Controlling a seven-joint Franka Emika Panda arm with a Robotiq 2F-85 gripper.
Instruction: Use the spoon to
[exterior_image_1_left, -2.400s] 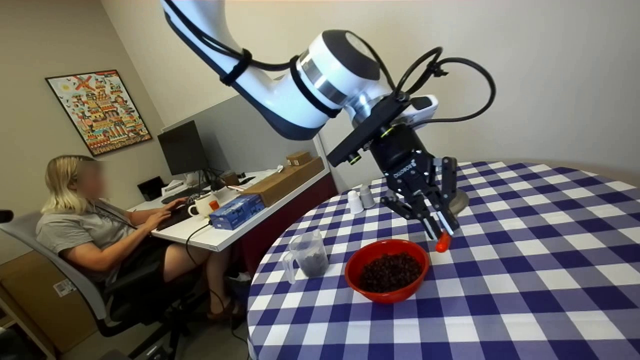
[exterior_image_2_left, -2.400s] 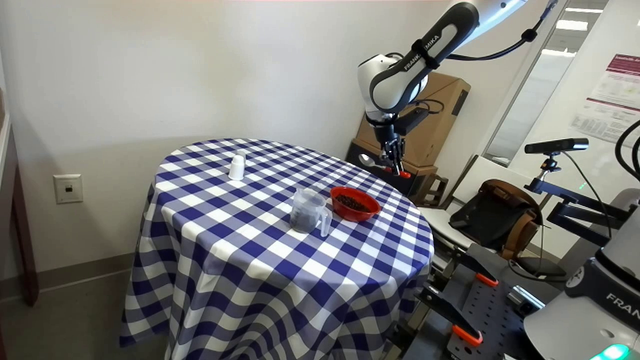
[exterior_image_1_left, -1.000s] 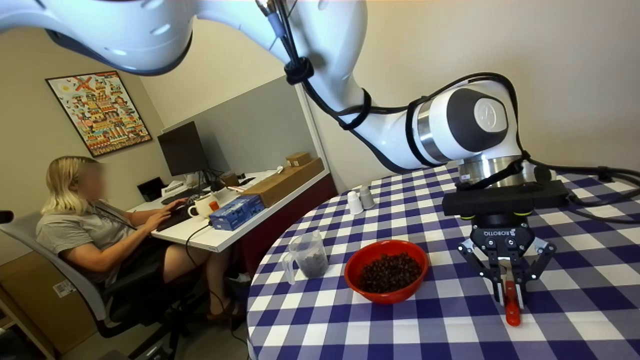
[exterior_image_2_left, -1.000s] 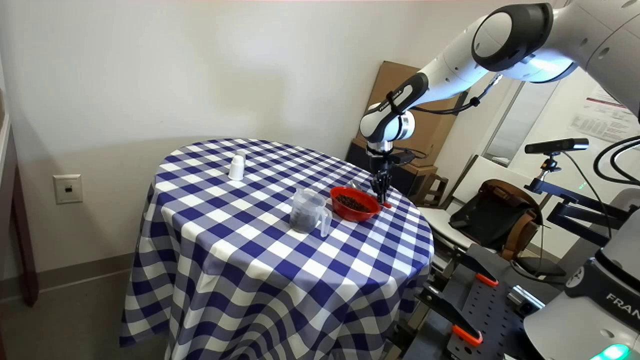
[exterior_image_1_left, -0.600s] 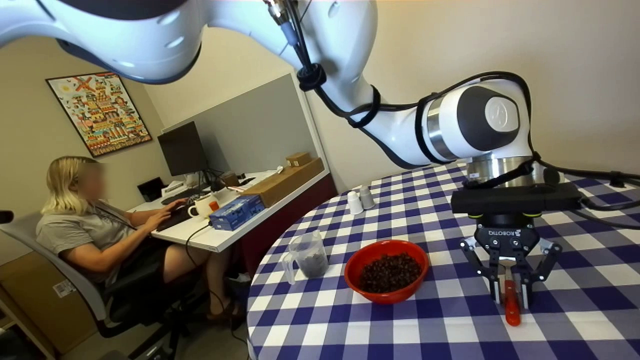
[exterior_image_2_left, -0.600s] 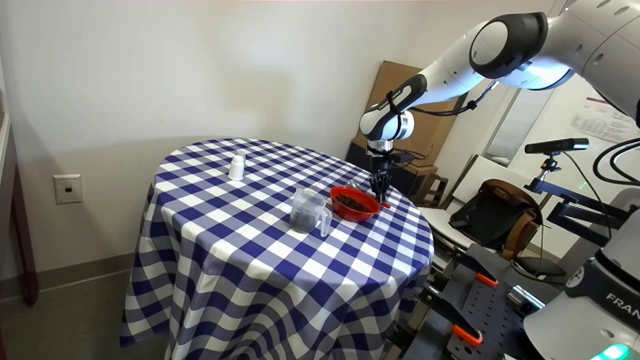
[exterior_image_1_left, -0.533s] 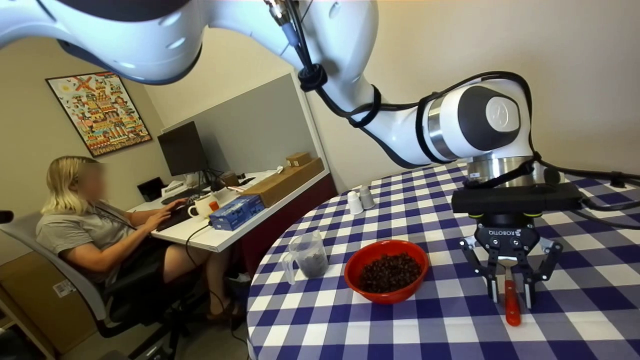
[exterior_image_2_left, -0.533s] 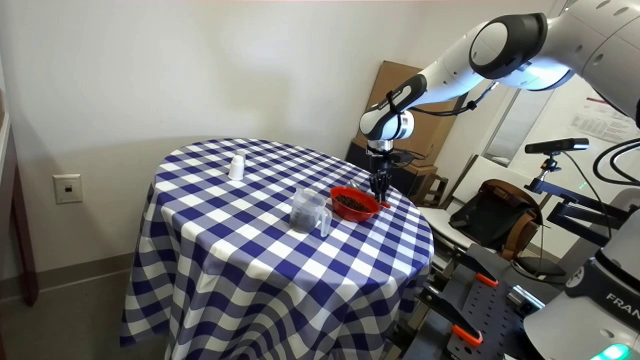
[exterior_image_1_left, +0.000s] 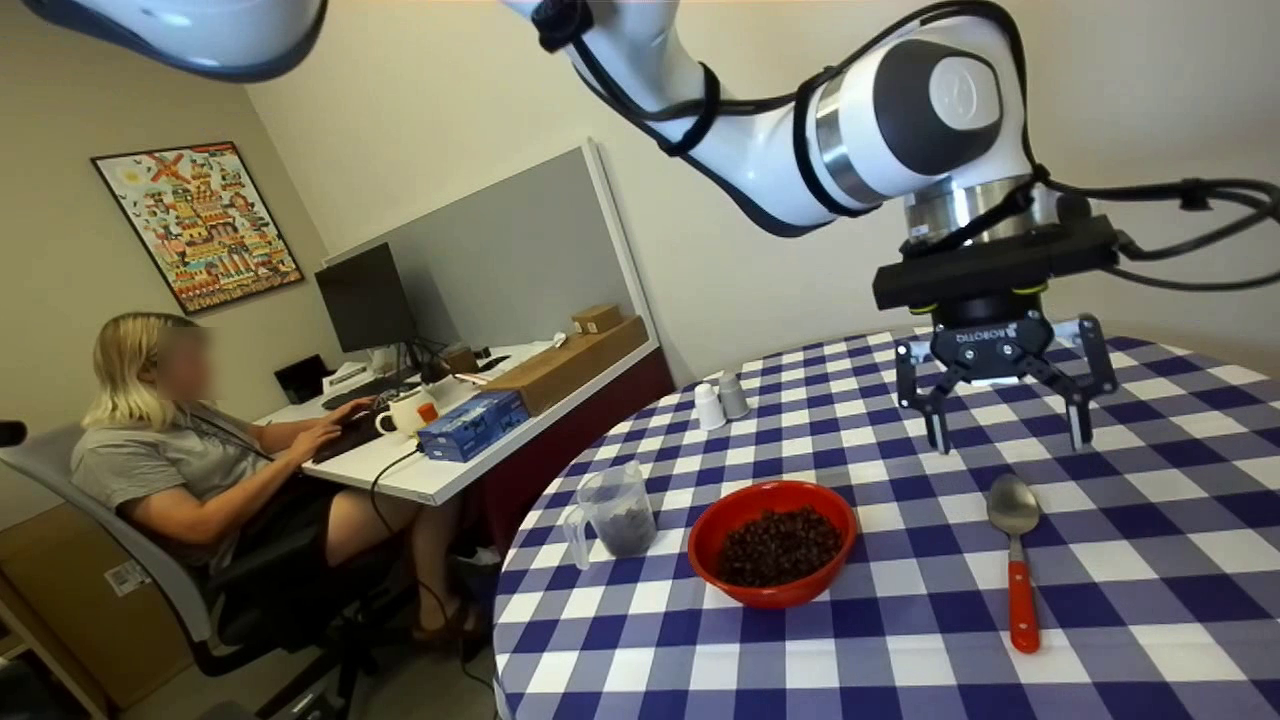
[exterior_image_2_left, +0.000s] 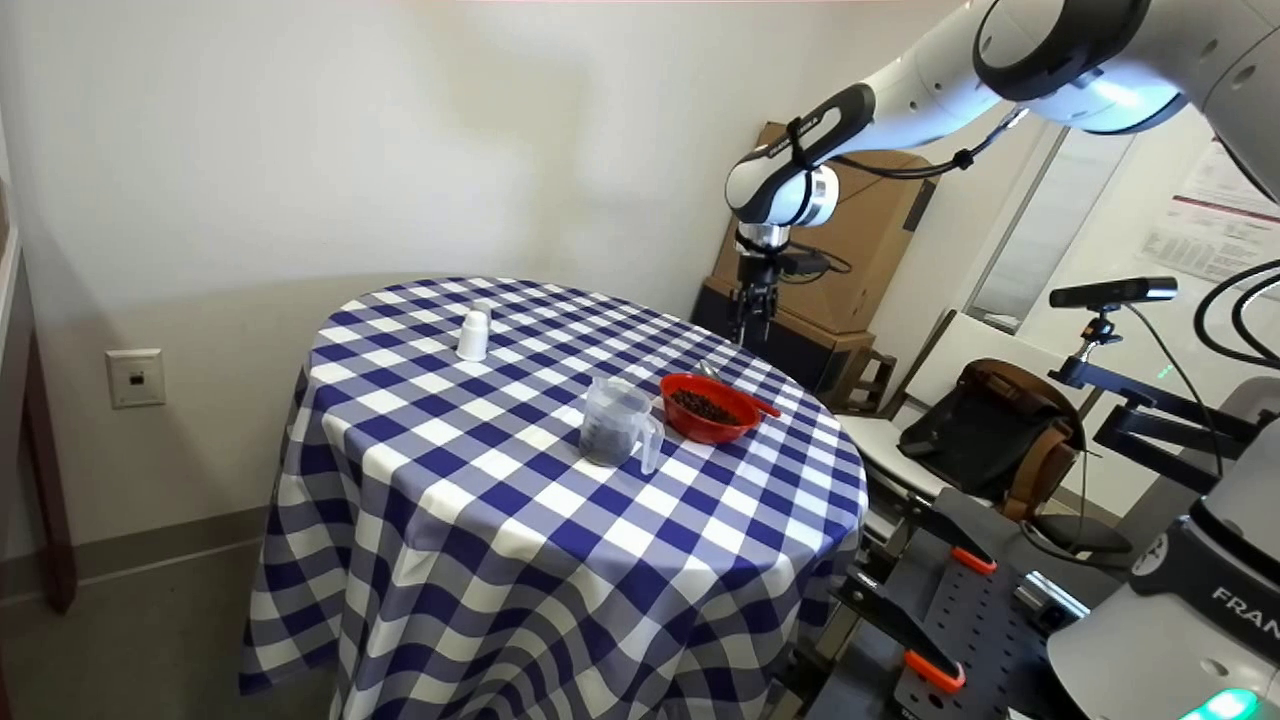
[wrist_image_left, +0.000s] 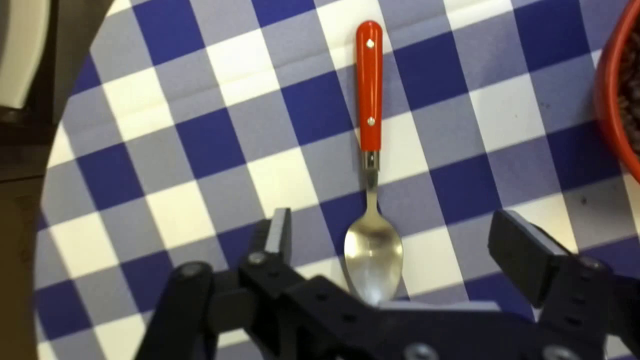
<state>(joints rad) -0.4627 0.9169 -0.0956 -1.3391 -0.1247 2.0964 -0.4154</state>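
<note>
Wrist view: we see the end effector, jaws wide and empty, above the red-handled spoon, whose long axis runs roughly square to the closing direction. In an exterior view, we find it on the table, below and apart, its handle the farther end, so a grip there would, we judge, need a shift.

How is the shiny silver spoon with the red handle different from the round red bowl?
The silver metal spoon with the slim red handle is long and narrow, while the round red bowl is wide and deep. The spoon lies flat; the bowl stands upright. The bowl holds many small dark pieces, but the spoon's scoop looks empty. Both have red on them and rest on the blue-and-white checked tablecloth.
</note>
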